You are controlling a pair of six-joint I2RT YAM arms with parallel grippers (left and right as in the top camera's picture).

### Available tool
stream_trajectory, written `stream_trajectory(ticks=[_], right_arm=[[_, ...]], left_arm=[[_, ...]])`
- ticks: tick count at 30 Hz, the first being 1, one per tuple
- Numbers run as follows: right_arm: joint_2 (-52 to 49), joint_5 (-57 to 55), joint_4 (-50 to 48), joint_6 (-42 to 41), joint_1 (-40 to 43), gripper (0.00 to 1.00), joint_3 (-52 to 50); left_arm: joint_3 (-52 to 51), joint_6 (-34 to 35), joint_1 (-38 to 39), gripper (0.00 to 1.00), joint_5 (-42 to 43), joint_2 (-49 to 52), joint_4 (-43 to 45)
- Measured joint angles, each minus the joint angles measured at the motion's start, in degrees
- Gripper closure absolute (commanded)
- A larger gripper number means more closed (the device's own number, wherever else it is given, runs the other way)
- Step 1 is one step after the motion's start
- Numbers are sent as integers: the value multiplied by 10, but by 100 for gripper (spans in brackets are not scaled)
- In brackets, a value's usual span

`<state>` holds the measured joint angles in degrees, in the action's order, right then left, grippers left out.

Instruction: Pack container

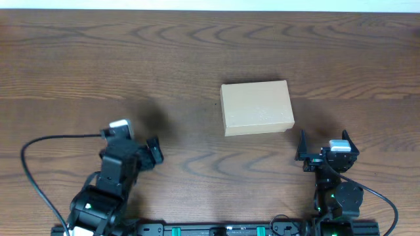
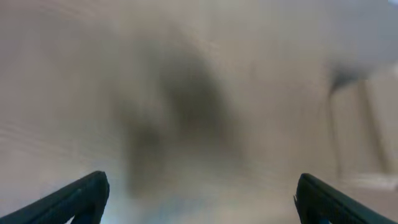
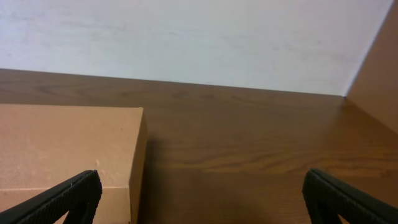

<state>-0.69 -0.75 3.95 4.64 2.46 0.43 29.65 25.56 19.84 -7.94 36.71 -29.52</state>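
Observation:
The container [image 1: 256,107] is a tan cardboard box lying closed on the wooden table, right of centre. Its lid and right side also show at the left of the right wrist view [image 3: 65,146]. My right gripper [image 1: 326,145] is open and empty, just in front of and to the right of the box; its fingers are wide apart in the right wrist view [image 3: 202,199]. My left gripper [image 1: 141,141] is open and empty at the front left, well apart from the box. The left wrist view [image 2: 199,199] is blurred and shows only bare table between the fingers.
A black cable [image 1: 39,164] loops from the left arm across the table's front left. A pale wall [image 3: 186,37] rises behind the far table edge. Open wood surrounds the box on all sides.

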Motion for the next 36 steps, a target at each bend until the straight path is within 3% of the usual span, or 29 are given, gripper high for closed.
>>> stream_trajectory(ticks=[5, 10, 17, 23, 29, 36], right_arm=[[0, 1, 0, 0, 0, 1, 0], [0, 2, 0, 0, 0, 1, 0], [0, 2, 0, 0, 0, 1, 0], [0, 2, 0, 0, 0, 1, 0], [0, 2, 0, 0, 0, 1, 0], [0, 2, 0, 0, 0, 1, 0]], left_arm=[[-3, -111, -55, 5, 8, -26, 110], [-3, -217, -124, 5, 54, -73, 118], [-24, -311, -205, 5, 102, -171, 136], [-115, -314, -219, 5, 115, -257, 207], [-196, -278, -215, 5, 121, -273, 347], [-242, -252, -188, 5, 123, -275, 404]])
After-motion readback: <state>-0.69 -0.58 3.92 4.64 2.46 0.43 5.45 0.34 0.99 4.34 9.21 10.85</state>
